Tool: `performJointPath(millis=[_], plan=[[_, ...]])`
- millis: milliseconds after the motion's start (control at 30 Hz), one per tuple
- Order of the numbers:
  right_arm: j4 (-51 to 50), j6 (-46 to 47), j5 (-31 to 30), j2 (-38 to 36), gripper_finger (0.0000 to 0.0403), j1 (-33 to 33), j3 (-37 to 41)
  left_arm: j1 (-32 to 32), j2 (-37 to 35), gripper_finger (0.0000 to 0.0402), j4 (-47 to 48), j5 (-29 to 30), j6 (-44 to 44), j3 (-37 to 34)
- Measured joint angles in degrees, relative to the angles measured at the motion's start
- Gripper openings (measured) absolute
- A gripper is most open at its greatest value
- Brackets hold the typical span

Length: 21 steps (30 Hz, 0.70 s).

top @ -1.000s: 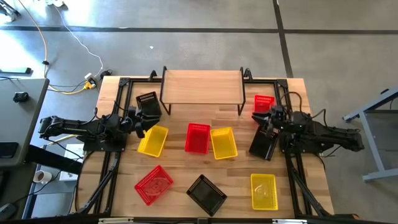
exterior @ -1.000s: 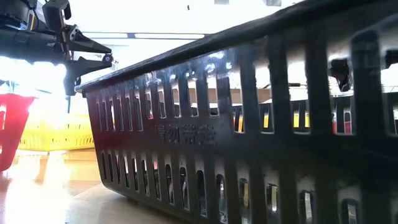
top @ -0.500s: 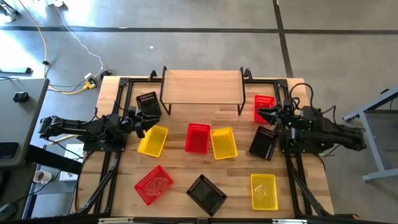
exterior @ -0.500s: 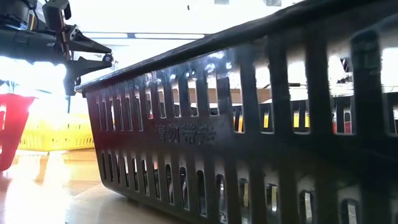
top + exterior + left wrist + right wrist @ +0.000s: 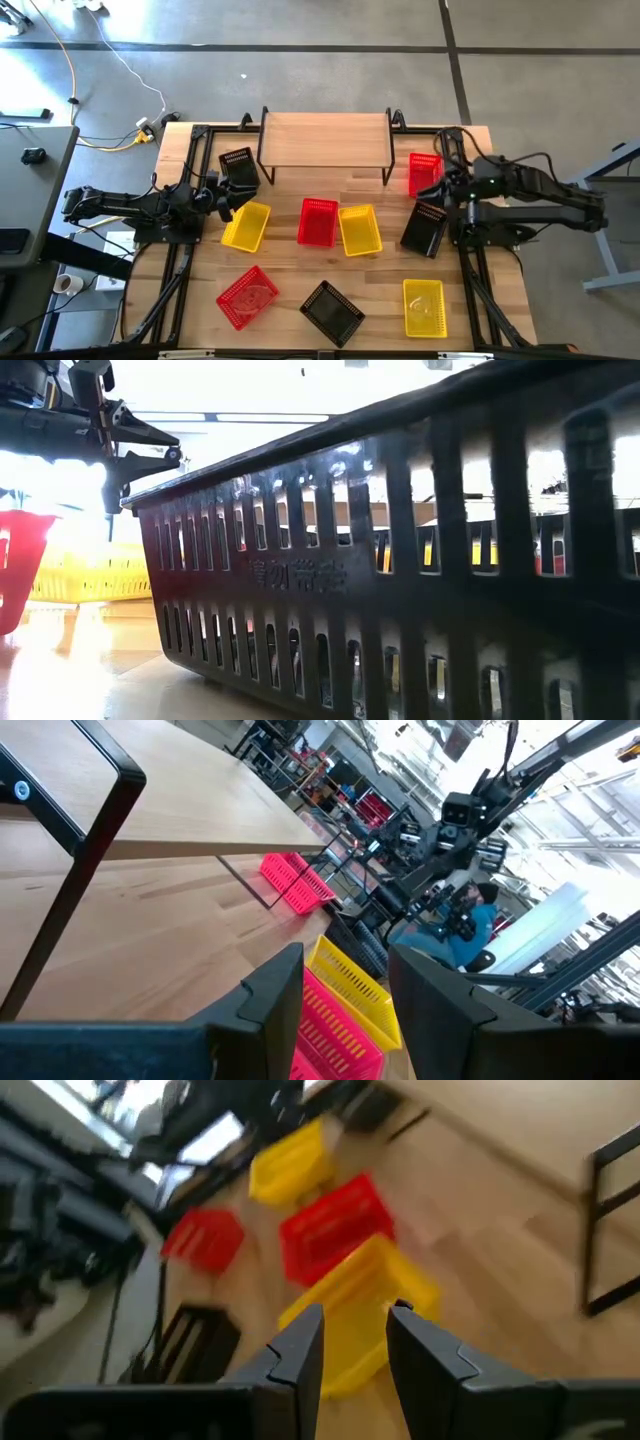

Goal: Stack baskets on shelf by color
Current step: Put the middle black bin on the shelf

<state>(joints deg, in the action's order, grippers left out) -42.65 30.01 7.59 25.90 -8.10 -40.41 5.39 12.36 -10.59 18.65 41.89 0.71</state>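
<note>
The shelf stands at the table's far middle, its wood top bare. Baskets lie scattered on the table: a red and a yellow side by side in the middle, a yellow and a black at the left, a red and a black at the right. My left gripper hangs open and level beside the left black basket, with nothing between its fingers. My right gripper is raised, open and tilted down, above the right-hand baskets.
Three more baskets lie near the front edge: red, black, yellow. The black one fills most of the low view. Black frame rails run along both table sides. Bare wood lies just in front of the shelf.
My right gripper has risen from well above the table by the right black basket and tipped its fingers downward, leaving the low view. No basket has moved.
</note>
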Motion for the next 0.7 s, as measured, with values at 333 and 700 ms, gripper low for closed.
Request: performJointPath(millis=[333,700], plan=[[-11.4,1.9,8.8,10.7,0.0099,3.3,-4.8,0.0,0.0,0.0137,0.5,0.0,0.0,0.0],[-15.3,18.5,7.0,17.7,0.0099,8.9,-4.8,0.0,0.0,0.0137,0.5,0.0,-0.1,0.0]])
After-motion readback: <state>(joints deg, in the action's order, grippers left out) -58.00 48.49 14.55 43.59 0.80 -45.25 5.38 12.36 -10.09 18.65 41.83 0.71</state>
